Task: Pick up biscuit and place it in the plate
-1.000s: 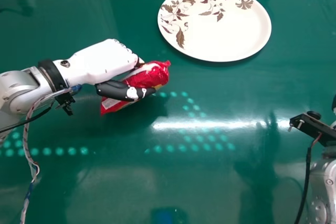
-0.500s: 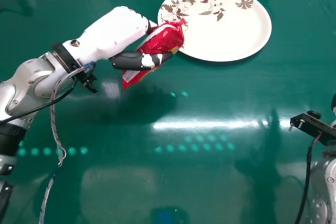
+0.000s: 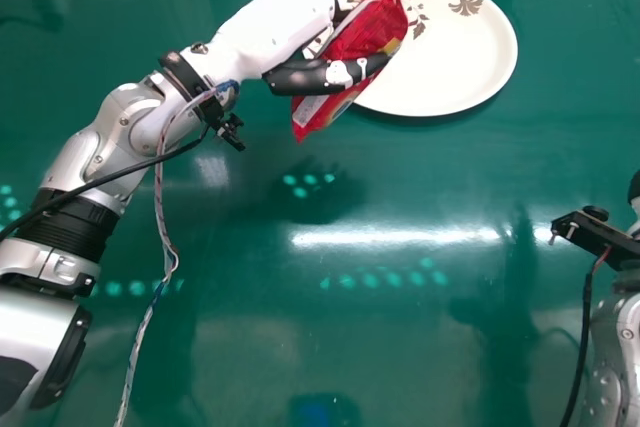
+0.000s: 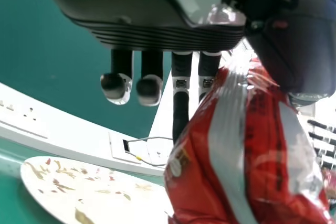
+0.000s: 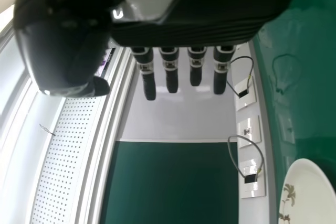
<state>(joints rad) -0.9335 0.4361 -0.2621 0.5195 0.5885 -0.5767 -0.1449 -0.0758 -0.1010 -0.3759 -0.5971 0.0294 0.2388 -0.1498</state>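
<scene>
Firstly, biscuit (image 3: 370, 37): one packet, red glossy wrapper, pale band along its length, a small yellow patch. Rows of small dark print show on the red in the left wrist view, too blurred to read.

Item, left robot hand (image 3: 272, 29): white back, black fingers; clenched about the biscuit, thumb along its near side, fingers on the other. Arm extended from the head view's left side, slanting away across the surface (image 3: 400, 332) towards the plate (image 3: 450, 62).

Position of biscuit: held aslant at the plate's near left part, the farther end over the plate, the nearer end out past the rim. Contact with the plate cannot be told.

Item, plate: cream-white, oval in outline, brown leaf-and-flower pattern; resting on the glossy green surface.

Item, right robot hand (image 5: 196, 69): black fingers straight, released; its arm at the head view's right edge.
</scene>
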